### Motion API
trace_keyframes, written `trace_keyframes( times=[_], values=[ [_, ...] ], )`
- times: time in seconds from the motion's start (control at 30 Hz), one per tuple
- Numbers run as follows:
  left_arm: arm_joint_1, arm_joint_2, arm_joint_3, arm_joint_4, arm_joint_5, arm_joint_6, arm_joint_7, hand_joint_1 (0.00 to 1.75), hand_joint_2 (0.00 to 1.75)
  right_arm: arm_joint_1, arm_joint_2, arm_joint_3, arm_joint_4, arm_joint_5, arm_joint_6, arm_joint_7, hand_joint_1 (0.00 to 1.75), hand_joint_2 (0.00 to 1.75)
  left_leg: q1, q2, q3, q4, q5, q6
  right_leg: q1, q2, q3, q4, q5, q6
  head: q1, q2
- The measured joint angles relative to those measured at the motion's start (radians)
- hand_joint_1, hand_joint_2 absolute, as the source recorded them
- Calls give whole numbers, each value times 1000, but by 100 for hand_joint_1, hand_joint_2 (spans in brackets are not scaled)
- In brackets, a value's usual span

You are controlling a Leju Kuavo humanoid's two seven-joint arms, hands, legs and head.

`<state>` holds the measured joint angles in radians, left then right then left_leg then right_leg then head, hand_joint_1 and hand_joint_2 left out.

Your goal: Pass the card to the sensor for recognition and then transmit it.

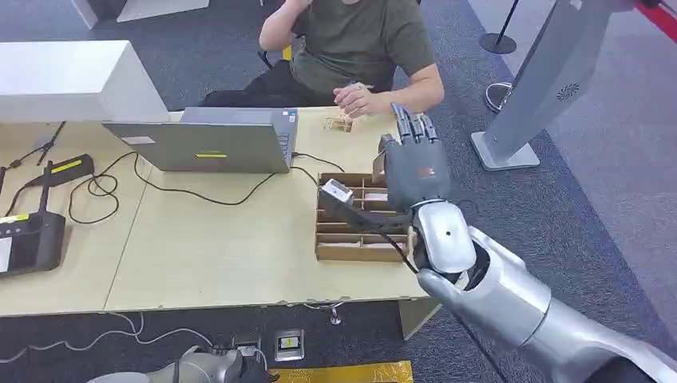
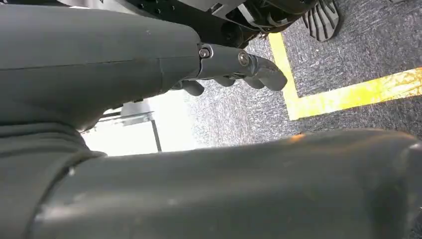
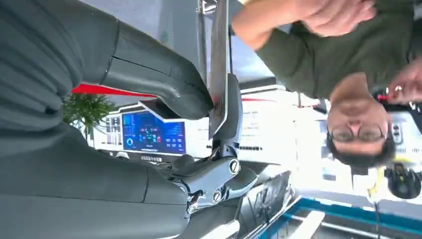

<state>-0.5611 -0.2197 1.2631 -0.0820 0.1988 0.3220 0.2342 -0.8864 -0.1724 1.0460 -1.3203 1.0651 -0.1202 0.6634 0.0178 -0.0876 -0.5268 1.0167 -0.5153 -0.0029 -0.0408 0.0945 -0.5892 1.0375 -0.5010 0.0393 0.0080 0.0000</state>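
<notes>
- The table (image 1: 199,255) carries a laptop (image 1: 207,144), a black reader (image 1: 28,239) at its far left, and a cardboard tray (image 1: 351,239) of compartments just under the raised right arm.
- A person (image 1: 359,48) sits across the table, one hand resting near its far edge.
- The right hand (image 1: 411,163) is lifted over the tray, palm turned toward the person, fingers upright. In the right wrist view the thumb (image 3: 164,87) and a finger (image 3: 231,114) pinch the card (image 3: 219,64) between them.
- The card is seen edge-on there, a thin pale strip; its long axis runs along the fingers, and its free end points out past the fingertips. Which face looks toward the person cannot be told.
- The left hand (image 2: 234,67) hangs low by the floor, fingers curled in, nothing in it.
- The step in hand looks like handing the card to the person across the table. To do it well, keep the pinch firm near the card's lower end, leave most of the card free, and hold its free end out for the person to take.
</notes>
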Motion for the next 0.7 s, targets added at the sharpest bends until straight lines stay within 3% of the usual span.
trace_keyframes(
  times=[0.13, 0.4, 0.7],
  values=[
    [0, 0, 0, 0, 0, -4, 0, 0, 0, -1, -8, -15, -21, -20, -20, -4, 175, 175, 0, 0, 0, 0, 0, 0, 0, 0, 0, 0, 0, 0, 0, 0],
    [1, -11, -1, 0, 0, -4, 0, 0, 0, 7, -14, -86, 14, -133, -273, -71, 175, 175, 0, 0, 0, 0, 0, 0, 0, 0, 0, 0, 0, 0, 0, 0],
    [0, -28, -2, 0, 0, -11, 0, 0, 0, 6, -15, -130, 115, -122, -291, -83, 175, 175, 0, 0, 0, 0, 0, 0, 0, 0, 0, 0, 0, 0, 0, 0]
  ],
)
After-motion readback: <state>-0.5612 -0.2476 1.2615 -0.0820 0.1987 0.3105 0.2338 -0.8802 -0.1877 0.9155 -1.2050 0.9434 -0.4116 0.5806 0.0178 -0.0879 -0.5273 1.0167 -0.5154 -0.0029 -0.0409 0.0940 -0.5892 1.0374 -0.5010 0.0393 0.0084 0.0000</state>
